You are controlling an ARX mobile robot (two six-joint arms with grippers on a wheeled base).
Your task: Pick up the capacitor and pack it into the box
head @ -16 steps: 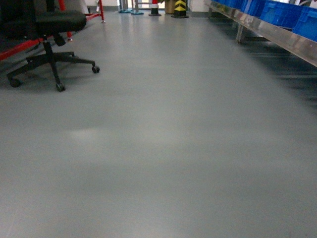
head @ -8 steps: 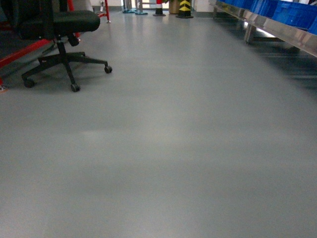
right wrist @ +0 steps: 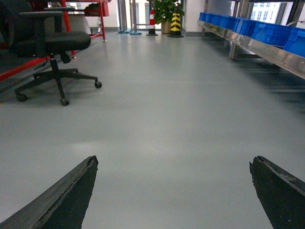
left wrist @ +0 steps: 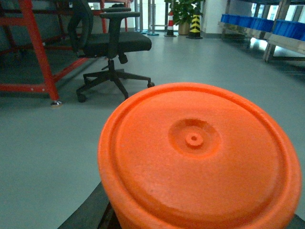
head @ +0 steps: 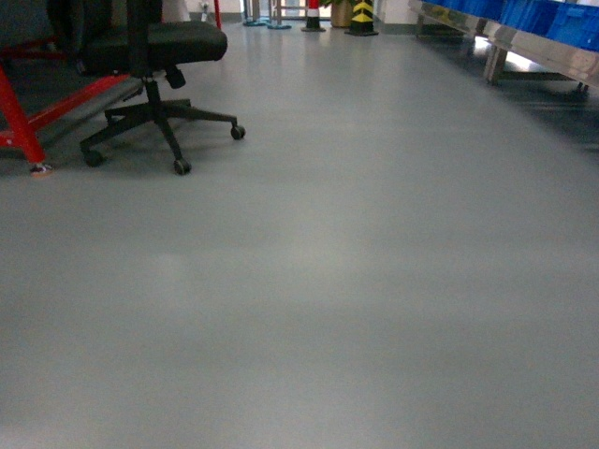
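Presently orange capacitor (left wrist: pixel 200 157) fills left tool view.

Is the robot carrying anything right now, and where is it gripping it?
The left hand carries an orange round object; its grip point is hidden. The right hand is open and empty.

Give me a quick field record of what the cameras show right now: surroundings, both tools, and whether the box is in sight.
surroundings: open grey floor
left side: black office chair beside red frame
right side: blue bins on a metal shelf
far end: striped bollard, potted plant
left tool: hidden; an orange round object fills its view
right tool: open, empty
box: not in view
capacitor: not in view
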